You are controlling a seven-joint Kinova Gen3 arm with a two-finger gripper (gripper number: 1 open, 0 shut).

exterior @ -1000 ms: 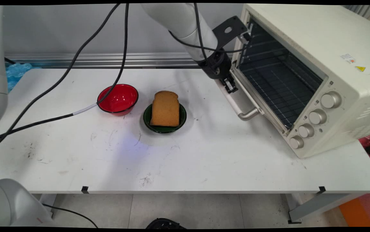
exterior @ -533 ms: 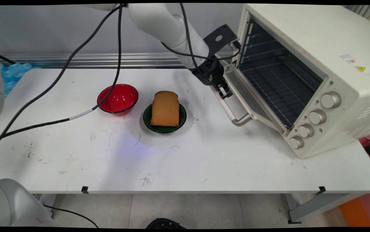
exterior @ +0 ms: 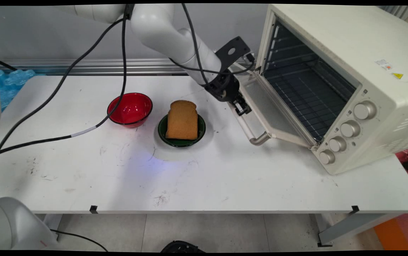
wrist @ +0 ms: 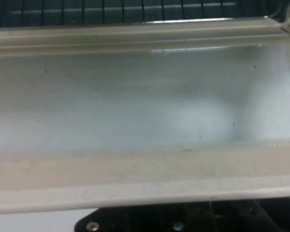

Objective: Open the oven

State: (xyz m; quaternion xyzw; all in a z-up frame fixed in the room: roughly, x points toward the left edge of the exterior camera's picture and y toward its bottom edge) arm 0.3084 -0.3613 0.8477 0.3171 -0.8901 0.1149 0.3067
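- My claw (exterior: 242,108) is at the handle (exterior: 249,127) of the oven door (exterior: 273,119); I cannot tell if it grips.
- The door hangs partly open from the cream toaster oven (exterior: 342,81) on the table's (exterior: 225,177) right.
- Left of me, toast (exterior: 182,120) rests in a green bowl (exterior: 161,131), beside a red bowl (exterior: 130,109).

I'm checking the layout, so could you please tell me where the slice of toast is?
In the main view, the brown toast slice rests on the small green dish, between the red bowl and the oven's open door.
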